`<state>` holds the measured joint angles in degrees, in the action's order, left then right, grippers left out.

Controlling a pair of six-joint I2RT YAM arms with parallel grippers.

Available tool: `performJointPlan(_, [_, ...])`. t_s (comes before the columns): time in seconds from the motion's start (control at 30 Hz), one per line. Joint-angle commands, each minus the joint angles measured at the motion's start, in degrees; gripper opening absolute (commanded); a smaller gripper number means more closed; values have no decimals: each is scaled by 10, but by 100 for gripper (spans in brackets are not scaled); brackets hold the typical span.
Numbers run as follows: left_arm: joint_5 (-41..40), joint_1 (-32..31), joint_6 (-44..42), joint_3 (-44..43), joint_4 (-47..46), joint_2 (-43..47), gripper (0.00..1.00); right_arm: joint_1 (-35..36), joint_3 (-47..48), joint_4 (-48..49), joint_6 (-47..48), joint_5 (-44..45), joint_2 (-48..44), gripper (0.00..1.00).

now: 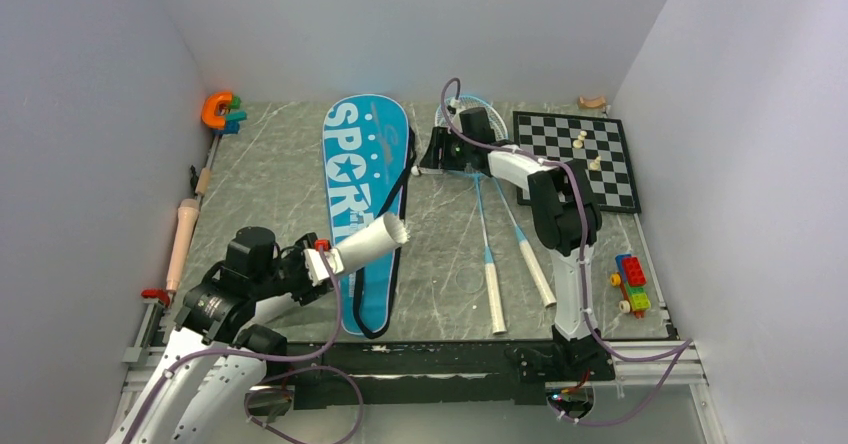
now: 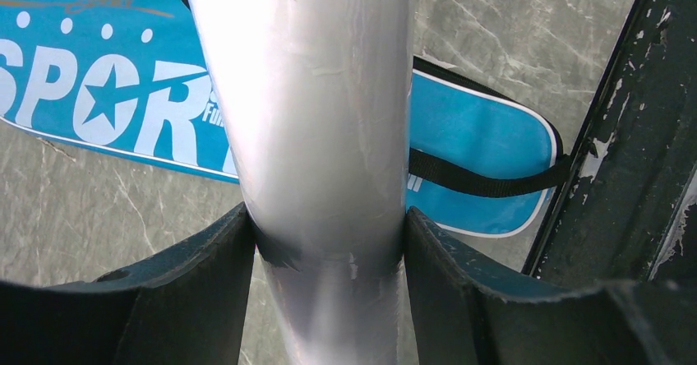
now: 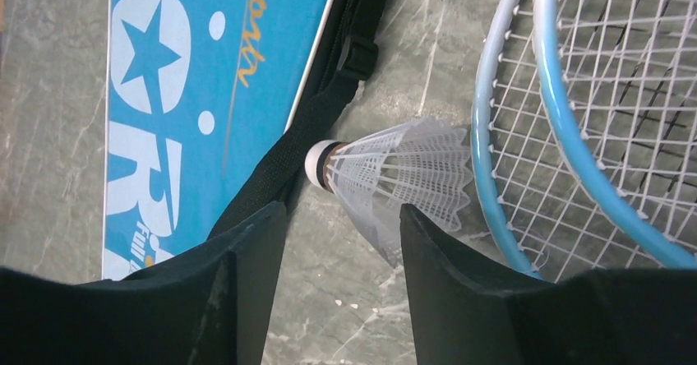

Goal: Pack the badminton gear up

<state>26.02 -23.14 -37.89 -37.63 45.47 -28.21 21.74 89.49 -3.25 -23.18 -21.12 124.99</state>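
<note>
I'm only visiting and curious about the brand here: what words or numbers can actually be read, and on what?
"SPORT": big white letters on the blue bag, the last one partly behind the white tube.
"Full": small white print beside it, the rest too blurred to read.
Gold script on the bag: illegible.

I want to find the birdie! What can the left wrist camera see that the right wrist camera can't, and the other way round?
Only the left wrist view shows the white tube, squeezed in the left gripper, plus a black rail at the table's edge. Only the right wrist view shows the birdie: a white shuttlecock lying on its side between a black strap and two blue racket heads, just ahead of the open right gripper. Both show the blue SPORT bag, that strap and the grey marbled table.
</note>
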Motion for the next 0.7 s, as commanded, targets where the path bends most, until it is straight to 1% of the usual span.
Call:
performJointPlan(0.0, [6,-2,-2,-29,-10,9,45,2,-20,60,-25,-13,-26,54])
performJointPlan(0.03, [5,-2,-4,-30,-8,9,45,2,-19,60,-28,-12,-25,51])
performJointPlan(0.1, [5,-2,-8,-31,-3,10,45,3,-15,59,-33,-10,-20,42])
performJointPlan(0.23, [5,-2,-14,-28,-1,10,45,3,-25,66,-44,-8,-31,18])
performJointPlan(0.33, [7,-2,-16,-23,-3,8,45,4,-55,73,-51,-2,-71,3])
performJointPlan(0.37, [7,-2,-16,-20,-5,8,45,4,-68,71,-51,3,-90,0])
performJointPlan(0.53, [8,-2,-23,3,-22,3,45,15,-155,37,-38,31,-222,0])
performJointPlan(0.67, [9,-2,-32,16,-36,-9,45,55,-235,-30,-27,63,-372,0])
